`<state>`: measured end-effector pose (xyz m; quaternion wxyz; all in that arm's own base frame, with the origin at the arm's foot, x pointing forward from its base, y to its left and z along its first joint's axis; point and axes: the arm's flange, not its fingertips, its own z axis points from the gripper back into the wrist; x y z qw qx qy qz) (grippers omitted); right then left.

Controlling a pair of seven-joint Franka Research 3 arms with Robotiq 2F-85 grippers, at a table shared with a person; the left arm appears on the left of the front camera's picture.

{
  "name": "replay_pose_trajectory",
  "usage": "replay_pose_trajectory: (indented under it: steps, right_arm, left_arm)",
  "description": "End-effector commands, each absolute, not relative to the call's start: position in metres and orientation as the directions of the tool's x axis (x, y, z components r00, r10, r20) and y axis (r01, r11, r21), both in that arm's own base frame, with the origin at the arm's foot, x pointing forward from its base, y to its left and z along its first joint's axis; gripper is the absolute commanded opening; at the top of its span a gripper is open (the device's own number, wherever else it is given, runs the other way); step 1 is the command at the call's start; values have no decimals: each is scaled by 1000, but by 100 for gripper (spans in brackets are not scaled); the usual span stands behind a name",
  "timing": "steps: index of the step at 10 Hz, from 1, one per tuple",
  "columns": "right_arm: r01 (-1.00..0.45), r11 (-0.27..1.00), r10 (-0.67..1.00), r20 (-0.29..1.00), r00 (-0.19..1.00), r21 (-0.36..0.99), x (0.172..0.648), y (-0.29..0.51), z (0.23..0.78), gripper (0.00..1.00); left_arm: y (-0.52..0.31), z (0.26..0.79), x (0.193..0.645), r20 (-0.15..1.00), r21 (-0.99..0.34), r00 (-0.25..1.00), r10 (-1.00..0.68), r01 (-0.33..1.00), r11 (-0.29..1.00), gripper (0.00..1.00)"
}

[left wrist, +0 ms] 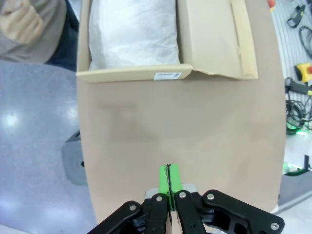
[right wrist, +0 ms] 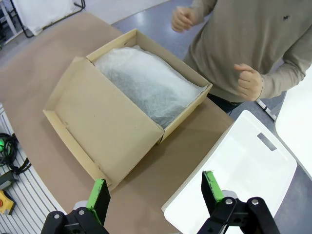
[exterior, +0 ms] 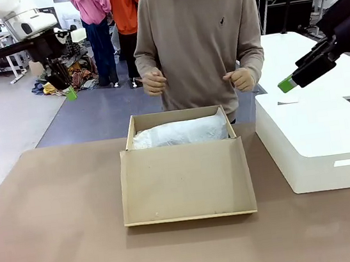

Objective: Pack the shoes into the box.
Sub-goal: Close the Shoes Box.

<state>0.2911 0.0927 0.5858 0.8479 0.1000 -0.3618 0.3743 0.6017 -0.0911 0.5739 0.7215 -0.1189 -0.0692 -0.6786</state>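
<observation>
Front view, box [exterior: 185,181]: sitting open at centre frame on the bench [exterior: 48,244], lid lying flat toward the lower edge, tray part toward the person.
Tissue paper [exterior: 178,132]: covering the inside of the tray and bulging up to about rim height; what is lying under it cannot be told.
White box [exterior: 319,144]: resting at right of frame, just beside the cardboard one, with a strip of bare bench between them.
Person's hands [exterior: 154,82]: curling loosely in the air at upper centre, behind the far wall of the tray.
Left pincer [exterior: 70,92]: hanging at upper left of frame, well apart from everything on the bench.
Left wrist view, left pincer [left wrist: 168,169]: green pads pressing flat together at lower centre, pointing across bare bench toward the labelled end wall at the top of frame.
Right pincer [exterior: 288,82]: hovering at upper right of frame.
Right wrist view, right pincer [right wrist: 156,187]: fingers standing spread wide, one pad over the lid's corner at lower left, the other over the white box at lower right.
</observation>
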Motion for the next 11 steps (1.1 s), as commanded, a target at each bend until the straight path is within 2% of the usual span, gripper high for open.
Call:
replay_pose_trajectory:
  steps: [1,4,5,11]
  right_arm:
    - [-712,696,560,692,455,-95,291,93,586,100]
    - [-712,696,560,692,455,-95,291,93,586,100]
    - [-712,696,560,692,455,-95,291,93,586,100]
    - [-712,696,560,692,455,-95,291,93,586,100]
  left_arm:
    - [-93,573,601,250,-71,42,-967,997,25,0]
    - [-94,574,601,259,-76,60,-964,996,42,0]
    - [-92,568,608,300,-91,92,-950,994,67,0]
    - [-78,490,603,422,-159,145,-895,984,84,0]
